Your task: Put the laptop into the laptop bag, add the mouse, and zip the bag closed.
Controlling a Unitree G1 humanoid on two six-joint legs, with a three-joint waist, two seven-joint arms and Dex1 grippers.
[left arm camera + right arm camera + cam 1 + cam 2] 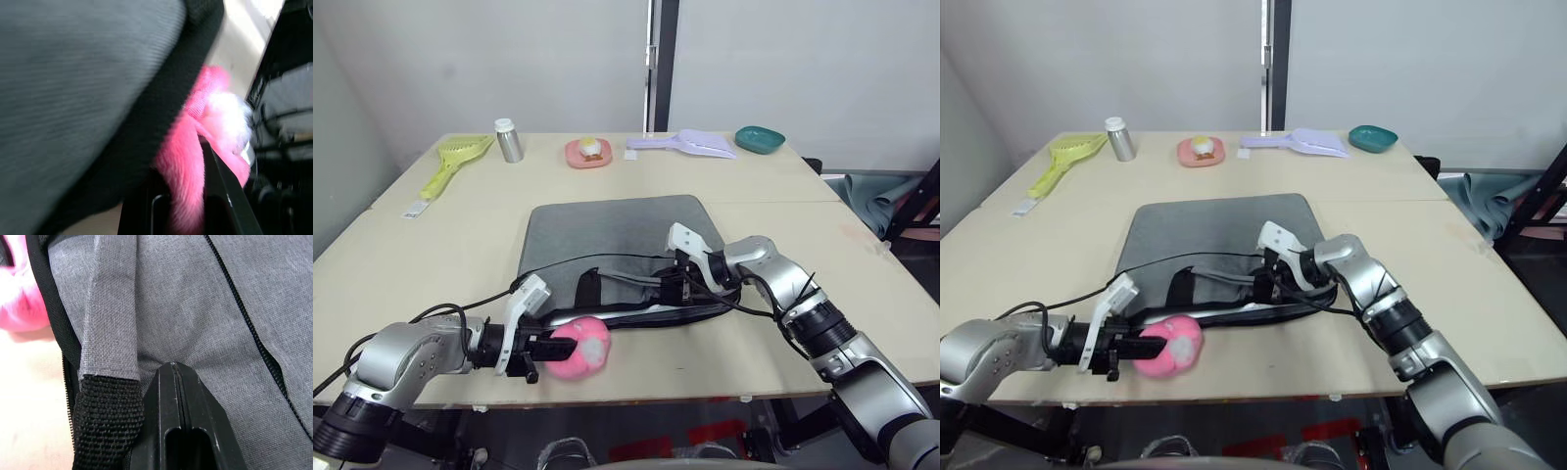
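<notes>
Both grippers work the laptop bag's [617, 235] near edge. My left gripper [553, 349] has its jaws clenched on a pink plush toy [585, 348]; my right gripper [677, 287], jaws pressed together, pinches bag fabric. I judge loading underway; next, widen the opening.

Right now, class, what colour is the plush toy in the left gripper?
Pink with a white patch: plush toy, held in the left gripper. Clearest in the left eye view.

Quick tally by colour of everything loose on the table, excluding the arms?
Grey: 1, flat grey fabric laptop bag
Pink: 2, fluffy pink plush toy, pink dish
Yellow-green: 1, plastic scoop
Silver: 1, metal bottle
Lilac: 1, plastic scoop
Teal: 1, bowl
White and yellow: 1, egg-like item
Total: 8
</notes>
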